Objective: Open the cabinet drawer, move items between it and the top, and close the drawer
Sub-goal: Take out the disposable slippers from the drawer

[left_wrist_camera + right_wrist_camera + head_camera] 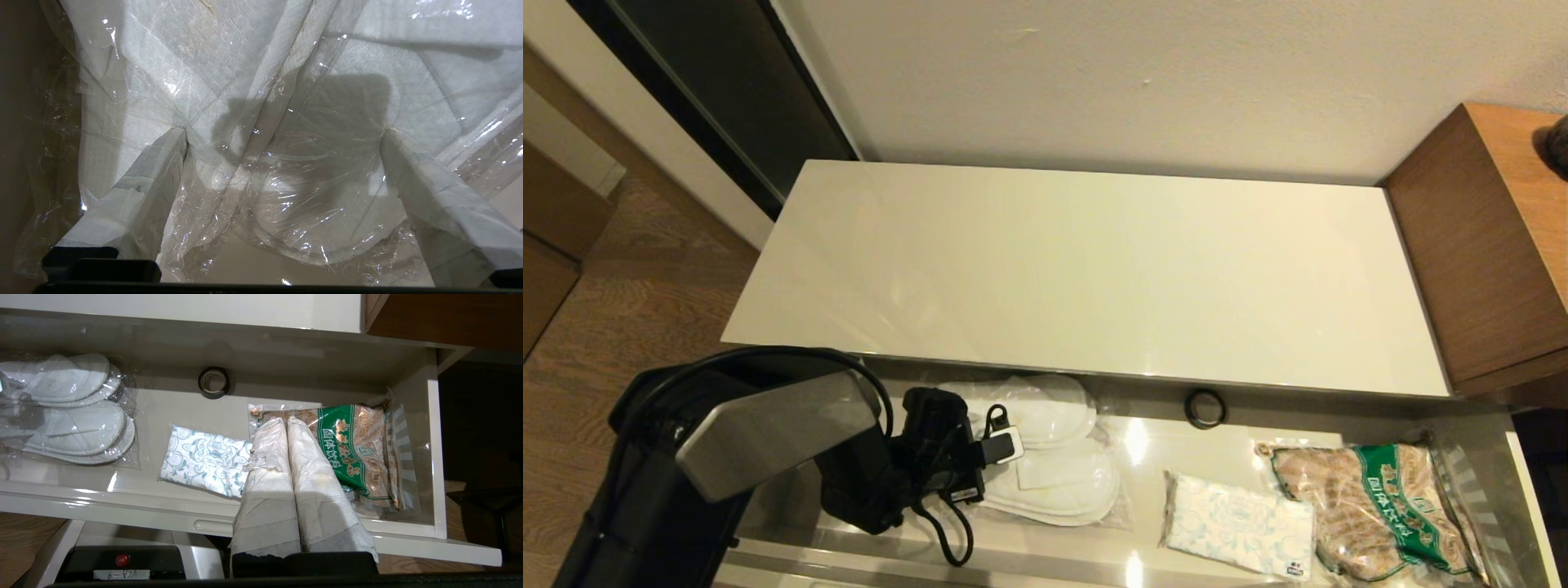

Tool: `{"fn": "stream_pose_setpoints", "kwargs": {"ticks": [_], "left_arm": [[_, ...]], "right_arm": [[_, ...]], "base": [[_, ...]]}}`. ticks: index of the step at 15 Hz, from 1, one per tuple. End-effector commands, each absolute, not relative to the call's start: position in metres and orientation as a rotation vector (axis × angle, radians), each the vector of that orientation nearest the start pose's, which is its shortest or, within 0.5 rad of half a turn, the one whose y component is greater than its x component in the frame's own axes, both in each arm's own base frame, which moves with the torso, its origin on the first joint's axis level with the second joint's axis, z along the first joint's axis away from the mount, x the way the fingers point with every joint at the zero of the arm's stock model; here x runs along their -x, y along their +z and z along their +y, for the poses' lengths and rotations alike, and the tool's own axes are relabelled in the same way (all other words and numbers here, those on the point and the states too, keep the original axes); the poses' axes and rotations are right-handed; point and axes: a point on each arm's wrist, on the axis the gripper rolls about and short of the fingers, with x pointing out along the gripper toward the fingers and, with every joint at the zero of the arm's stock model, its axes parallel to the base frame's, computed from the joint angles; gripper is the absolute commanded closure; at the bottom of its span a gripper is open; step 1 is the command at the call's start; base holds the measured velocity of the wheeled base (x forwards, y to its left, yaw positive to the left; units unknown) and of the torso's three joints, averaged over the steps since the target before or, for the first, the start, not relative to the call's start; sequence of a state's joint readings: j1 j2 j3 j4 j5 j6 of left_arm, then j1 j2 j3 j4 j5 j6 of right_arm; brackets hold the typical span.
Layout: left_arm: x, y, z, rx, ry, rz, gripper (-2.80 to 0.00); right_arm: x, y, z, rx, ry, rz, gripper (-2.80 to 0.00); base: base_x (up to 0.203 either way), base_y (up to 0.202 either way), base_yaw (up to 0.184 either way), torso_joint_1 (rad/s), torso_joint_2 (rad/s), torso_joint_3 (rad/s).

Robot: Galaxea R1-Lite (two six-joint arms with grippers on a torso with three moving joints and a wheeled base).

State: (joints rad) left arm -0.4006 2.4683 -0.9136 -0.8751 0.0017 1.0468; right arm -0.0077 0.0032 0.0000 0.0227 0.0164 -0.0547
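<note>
The cabinet drawer (1143, 445) stands pulled out below the glossy cream top (1086, 269), which is bare. White slippers in a clear plastic bag (1054, 457) lie at the drawer's left end. My left gripper (284, 130) is open, straddling the slippers (286, 102), both fingertips (179, 136) pressing into the plastic. The patterned tissue pack (1237, 523) lies mid-drawer, right of the slippers. My right gripper (286, 421) is shut on nothing, held above the drawer's front panel (122, 502) near the tissue pack (206, 459). It is out of the head view.
A green-labelled bag of brown food (1380, 506) fills the drawer's right end. A black tape roll (1205, 408) sits at the drawer's back. A brown wooden cabinet (1494, 237) rises to the right of the top. My left arm (768, 425) covers the drawer's left corner.
</note>
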Motion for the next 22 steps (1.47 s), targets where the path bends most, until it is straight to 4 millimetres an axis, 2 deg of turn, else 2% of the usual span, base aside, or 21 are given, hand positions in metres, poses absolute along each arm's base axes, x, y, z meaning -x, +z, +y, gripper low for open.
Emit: {"fn": "stream_pose_setpoints", "kwargs": {"ticks": [1,9,10,15,19,22], "left_arm": [[-0.363,-0.051,-0.153,-1.131,-0.701,0.400,-2.80],[-0.364,-0.055,-0.150,-1.120,-0.666,0.374,-2.80],[-0.364,-0.055,-0.148,-1.123,-0.657,0.383,0.00],[-0.360,-0.048,-0.147,-1.122,-0.652,0.377,0.00],[-0.346,-0.002,-0.144,-1.078,-0.618,0.322,0.00],[-0.328,0.020,-0.141,-1.055,-0.617,0.308,0.00]], "right_arm": [[0.022,0.073,0.001,0.055,0.010,0.027,0.00],[0.022,0.073,0.001,0.055,0.010,0.027,0.00],[0.022,0.073,0.001,0.055,0.010,0.027,0.00],[0.022,0.073,0.001,0.055,0.010,0.027,0.00],[0.022,0.073,0.001,0.055,0.010,0.027,0.00],[0.022,0.073,0.001,0.055,0.010,0.027,0.00]], "base": [[0.000,0.000,0.000,0.000,0.00,0.000],[0.000,0.000,0.000,0.000,0.00,0.000],[0.000,0.000,0.000,0.000,0.00,0.000],[0.000,0.000,0.000,0.000,0.00,0.000],[0.000,0.000,0.000,0.000,0.00,0.000],[0.000,0.000,0.000,0.000,0.00,0.000]]}}
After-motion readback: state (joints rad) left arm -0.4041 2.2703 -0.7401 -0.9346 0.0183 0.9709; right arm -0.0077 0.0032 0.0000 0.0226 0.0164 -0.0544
